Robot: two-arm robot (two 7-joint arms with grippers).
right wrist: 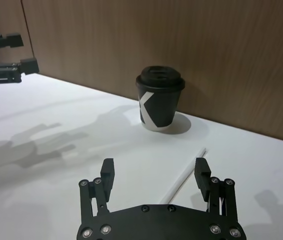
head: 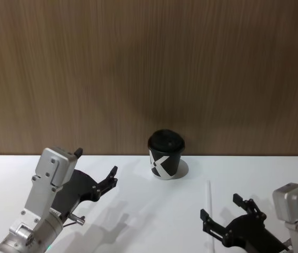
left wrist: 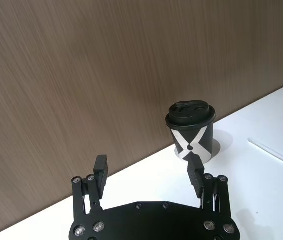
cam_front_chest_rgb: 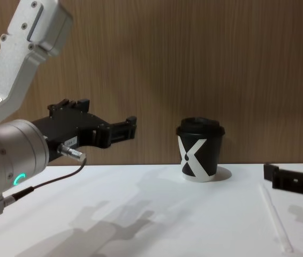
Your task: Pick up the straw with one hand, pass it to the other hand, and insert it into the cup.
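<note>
The straw (head: 208, 194) lies flat on the white tabletop (head: 138, 211), to the right of the cup (head: 166, 155) and nearer the robot, running roughly front to back with its far end well short of the cup. The all-black right hand (head: 220, 206) hangs low over the near stretch of the straw, its fingers spread wide and released, grasping nothing. In the right wrist view the straw (right wrist: 186, 174) runs up through the gap of that hand (right wrist: 154, 167), closer to one finger than to the other, and its far tip points past the side of the cup (right wrist: 159, 100). From the chest view the straw (cam_front_chest_rgb: 274, 217) rests on the tabletop below and just inward of the right hand (cam_front_chest_rgb: 292, 167), which floats above the surface and is apart from the straw.

The cup (cam_front_chest_rgb: 199, 150) stands upright near the back edge of the tabletop, against the wooden wall (head: 149, 68), lid on, white X facing forward.

The left hand (head: 96, 162), with the silver wrist and green ring, is held up on the left side, well apart from the straw and to the left of the cup. Its fingers are also spread and released, empty, aimed toward the cup (left wrist: 191, 132) in the left wrist view, where the straw (left wrist: 276, 152) shows far off to the side of that hand (left wrist: 148, 165)
</note>
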